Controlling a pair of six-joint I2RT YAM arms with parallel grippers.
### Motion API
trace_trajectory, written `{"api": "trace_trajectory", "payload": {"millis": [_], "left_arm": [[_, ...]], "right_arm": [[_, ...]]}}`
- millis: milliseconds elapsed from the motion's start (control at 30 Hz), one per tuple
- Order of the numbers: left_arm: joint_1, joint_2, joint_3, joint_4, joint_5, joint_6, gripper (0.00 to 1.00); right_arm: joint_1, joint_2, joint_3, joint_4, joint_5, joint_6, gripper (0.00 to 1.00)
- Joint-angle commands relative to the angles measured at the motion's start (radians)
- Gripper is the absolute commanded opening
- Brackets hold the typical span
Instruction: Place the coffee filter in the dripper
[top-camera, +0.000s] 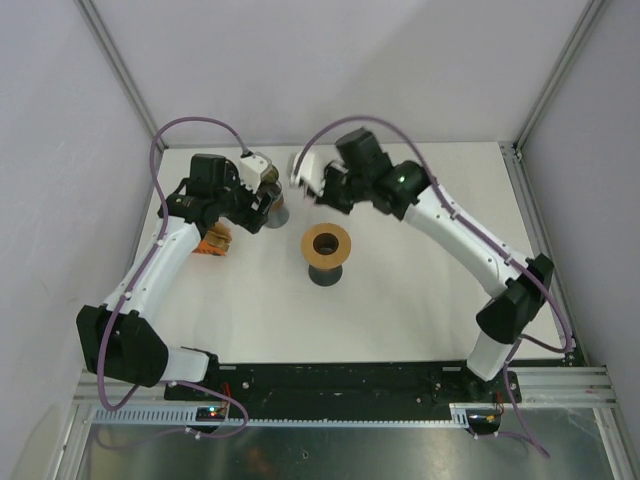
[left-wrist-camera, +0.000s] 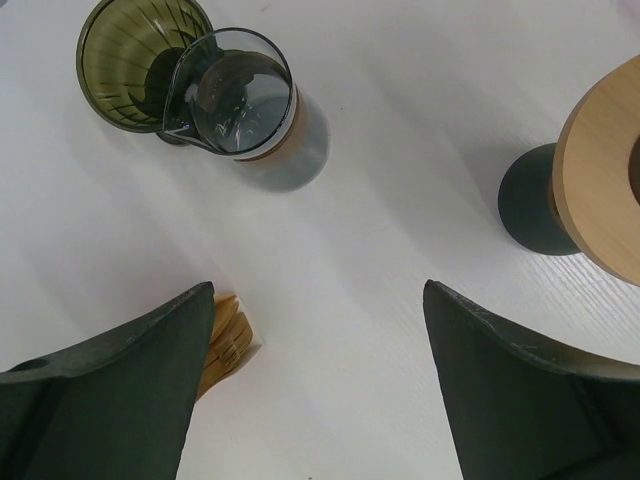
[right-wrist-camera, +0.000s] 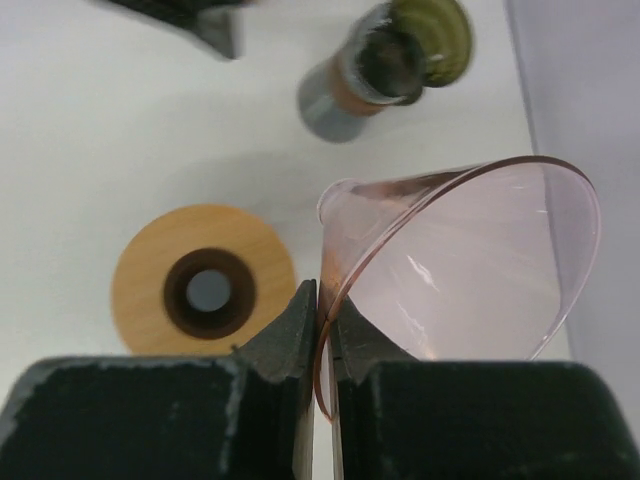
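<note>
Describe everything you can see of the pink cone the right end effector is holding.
The pink cone is a see-through, glossy funnel, plastic or glass by its look, thin-walled with a wide round rim, and empty. The right end effector is shut on its thin edge and holds it tilted above the table, right of the wooden stand in the wrist view. Nothing else touches it.
</note>
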Motion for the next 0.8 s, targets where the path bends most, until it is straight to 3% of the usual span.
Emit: {"api": "trace_trajectory", "payload": {"millis": [0, 367, 767], "left_arm": [[0.01, -0.036, -0.009, 0.017, 0.001, -0.011, 0.89], [0.014, -0.048, -0.023, 0.017, 0.007, -0.015, 0.89], [0.014, -0.058, -0.032, 0.017, 0.009, -0.012, 0.89]], "right_arm": [[0.116, -0.09, -0.102, -0.086, 0.189, -0.268, 0.0], [0.295, -0.123, -0.119, -0.238, 0.339, -0.367, 0.0], [0.305, -0.089, -0.158, -0.263, 0.36, -0.347, 0.0]]}}
